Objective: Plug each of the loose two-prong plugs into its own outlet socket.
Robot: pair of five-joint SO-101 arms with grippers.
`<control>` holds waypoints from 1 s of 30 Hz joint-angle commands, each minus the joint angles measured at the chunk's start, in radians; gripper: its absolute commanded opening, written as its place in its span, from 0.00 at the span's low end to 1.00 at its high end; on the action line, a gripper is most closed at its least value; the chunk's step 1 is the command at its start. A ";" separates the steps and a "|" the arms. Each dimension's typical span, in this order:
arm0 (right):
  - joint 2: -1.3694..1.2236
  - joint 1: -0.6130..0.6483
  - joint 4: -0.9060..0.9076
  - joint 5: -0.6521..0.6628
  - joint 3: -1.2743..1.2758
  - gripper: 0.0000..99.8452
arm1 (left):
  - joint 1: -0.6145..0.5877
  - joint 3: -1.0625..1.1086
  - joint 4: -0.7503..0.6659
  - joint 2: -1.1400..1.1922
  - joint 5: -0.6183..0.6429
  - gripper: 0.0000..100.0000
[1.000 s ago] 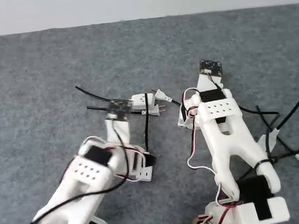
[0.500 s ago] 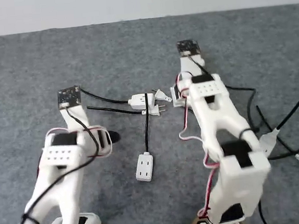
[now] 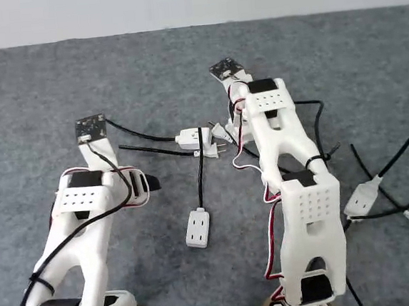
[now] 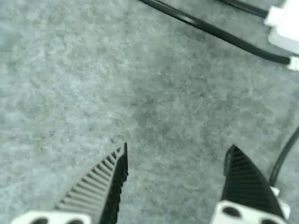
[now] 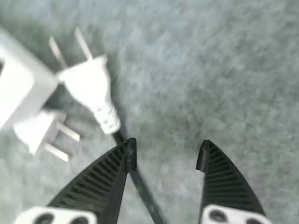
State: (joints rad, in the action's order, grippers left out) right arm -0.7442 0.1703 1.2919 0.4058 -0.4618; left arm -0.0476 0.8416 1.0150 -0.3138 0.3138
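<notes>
Right claw hangs with its ribbed black fingers apart and empty, just short of the small white two-prong plug with a black cord. The plug's ribbed tail lies just ahead of one fingertip. In the high view this plug lies on the grey carpeted tabletop, a little toward twelve o'clock of the middle. A second white two-prong plug lies just beside it, and a white moulded socket block lies at their nine o'clock. A white three-slot outlet on a black cord lies toward six o'clock of the pair, well apart from them. Left claw hovers over bare carpet at about nine o'clock of the socket block, its fingers likewise spread with nothing between them. The plug looks light, hard and smooth, so it may skid or swivel under a loose pinch. Its springy cord will likely tug it off line, and the thin metal prongs could bend. The best hold is probably across the flat sides of the body, behind the prongs and clear of the cord.
</notes>
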 commanded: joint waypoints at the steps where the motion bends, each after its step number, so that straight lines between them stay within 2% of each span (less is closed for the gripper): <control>1: 0.013 -0.062 0.068 0.078 -0.060 0.20 | -0.009 -0.047 -0.021 -0.002 -0.011 0.31; 6: 0.110 -0.102 0.193 0.107 -0.094 0.20 | -0.006 -0.045 -0.023 0.000 -0.012 0.31; 10: 0.183 -0.131 0.335 0.235 -0.078 0.20 | -0.008 -0.044 -0.026 0.005 -0.012 0.31; 12: 0.185 -0.156 0.367 0.285 -0.048 0.16 | -0.008 -0.044 -0.028 0.006 -0.012 0.31; 15: 0.171 -0.205 0.328 0.362 0.034 0.10 | -0.006 -0.044 -0.028 0.006 -0.012 0.31; 22: 0.122 -0.285 0.229 0.499 0.132 0.12 | -0.005 -0.042 -0.028 0.006 -0.015 0.31; 27: 0.064 -0.300 0.211 0.525 0.132 0.12 | -0.005 -0.042 -0.028 0.008 -0.017 0.31; 30: 0.062 -0.298 0.216 0.525 0.129 0.07 | -0.005 -0.042 -0.028 0.008 -0.017 0.31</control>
State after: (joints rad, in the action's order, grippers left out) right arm -0.6859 -0.1212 1.5175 0.9168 -0.3253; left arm -0.0506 0.8416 1.0150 -0.3076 0.3046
